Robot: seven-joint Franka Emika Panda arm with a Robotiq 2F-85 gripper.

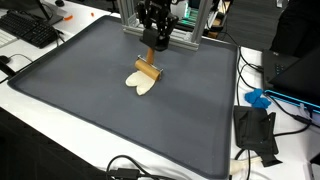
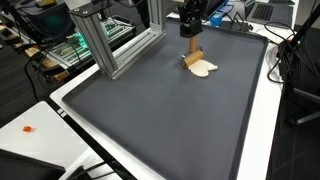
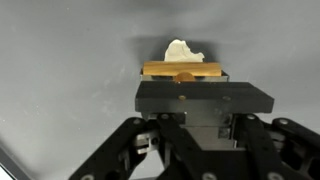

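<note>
My gripper (image 1: 154, 45) hangs over the far middle of a dark grey mat (image 1: 90, 110) and is shut on the top of an upright tan wooden piece (image 1: 149, 68). The lower end of the piece reaches down to the mat. A flat cream-coloured lobed piece (image 1: 142, 83) lies on the mat against its foot. Both show in the exterior views, with the gripper (image 2: 190, 30) above the wooden piece (image 2: 192, 58) and the cream piece (image 2: 204, 70). In the wrist view the wooden piece (image 3: 182, 70) shows as a bar just past the black jaws (image 3: 204, 95), with the cream piece (image 3: 182, 48) beyond it.
An aluminium frame (image 2: 105, 40) stands at the mat's far edge behind the arm. A keyboard (image 1: 30, 30) lies off the mat. A black device (image 1: 256, 135), cables and a blue object (image 1: 257, 99) lie on the white table beside the mat.
</note>
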